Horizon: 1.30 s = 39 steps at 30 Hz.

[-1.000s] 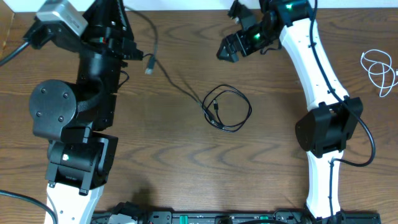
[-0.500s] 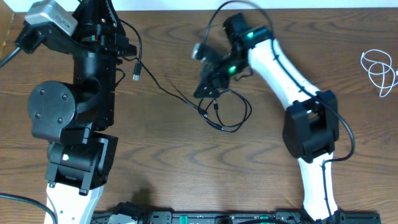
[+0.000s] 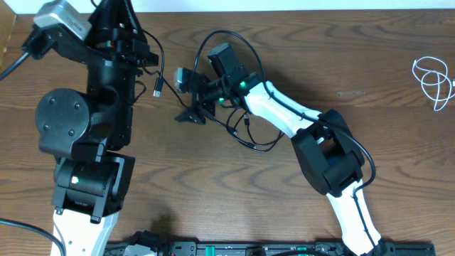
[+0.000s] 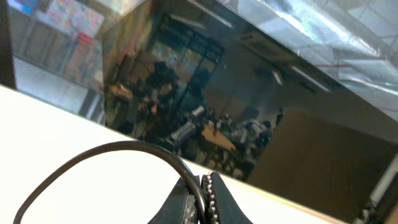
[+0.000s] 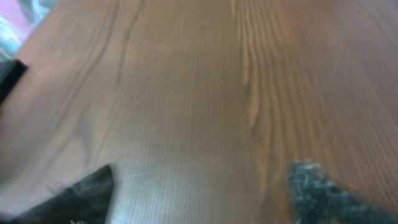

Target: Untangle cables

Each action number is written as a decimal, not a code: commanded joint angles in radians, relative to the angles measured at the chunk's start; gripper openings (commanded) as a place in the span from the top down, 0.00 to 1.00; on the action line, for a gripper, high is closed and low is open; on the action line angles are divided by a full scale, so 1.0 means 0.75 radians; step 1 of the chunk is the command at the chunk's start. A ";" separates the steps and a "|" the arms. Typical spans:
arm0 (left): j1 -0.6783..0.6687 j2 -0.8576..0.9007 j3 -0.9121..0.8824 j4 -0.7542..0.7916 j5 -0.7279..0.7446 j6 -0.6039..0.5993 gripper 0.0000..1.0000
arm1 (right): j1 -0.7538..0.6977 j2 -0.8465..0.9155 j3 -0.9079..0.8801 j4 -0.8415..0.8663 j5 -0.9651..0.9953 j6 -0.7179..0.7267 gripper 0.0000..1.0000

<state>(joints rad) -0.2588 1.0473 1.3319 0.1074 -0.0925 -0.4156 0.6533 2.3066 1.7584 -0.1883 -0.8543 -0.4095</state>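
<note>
The black cable lies in a loose coil (image 3: 257,146) at mid-table, and one strand runs up left to my left gripper (image 3: 136,51). That gripper is shut on the cable (image 4: 124,148), pinching it between its jaws (image 4: 202,194) above the table. The cable's plug end (image 3: 158,89) hangs free below it. My right gripper (image 3: 190,98) is open and empty, low over the wood just left of the coil. Its fingertips frame bare wood in the right wrist view (image 5: 199,196), which is blurred. The white cable (image 3: 434,80) lies in loose loops at the far right edge.
My right arm (image 3: 284,114) stretches across the middle of the table, over part of the black coil. The raised left arm fills the left side. A rail (image 3: 234,249) runs along the front edge.
My right arm has swung from the back right across to the left, over the black coil, its gripper now close to the left arm. The hanging plug has shifted slightly left.
</note>
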 commanded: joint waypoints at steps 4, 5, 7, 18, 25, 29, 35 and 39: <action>0.001 0.004 0.008 -0.103 0.089 -0.063 0.93 | -0.051 0.036 -0.006 0.211 0.153 0.419 0.99; 0.001 0.001 0.008 -0.118 0.089 -0.063 0.93 | -0.067 0.033 -0.004 0.245 0.188 0.455 0.99; 0.001 -0.005 0.008 -0.159 0.089 -0.069 0.93 | -0.135 0.013 0.017 0.360 0.263 0.554 0.99; 0.001 -0.004 0.007 -0.304 0.089 -0.073 0.92 | -0.477 -0.110 0.116 0.563 0.733 0.775 0.99; 0.001 0.022 0.007 -0.355 0.094 -0.082 0.93 | -0.596 -0.207 0.116 0.524 0.729 0.723 0.99; 0.001 0.088 0.007 -0.437 0.263 -0.082 0.93 | -0.615 -0.311 0.116 0.167 0.598 0.651 0.99; 0.001 0.345 0.007 -0.501 0.649 -0.082 0.92 | -0.614 -0.399 0.116 -0.513 0.493 0.402 0.95; -0.002 0.471 0.007 -0.500 0.792 -0.082 0.92 | -0.617 -0.398 0.116 -0.821 0.490 0.272 0.87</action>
<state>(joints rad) -0.2588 1.3453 1.3319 -0.2687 0.3408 -0.4747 0.1921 2.0296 1.8462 -0.7147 -0.4603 -0.0784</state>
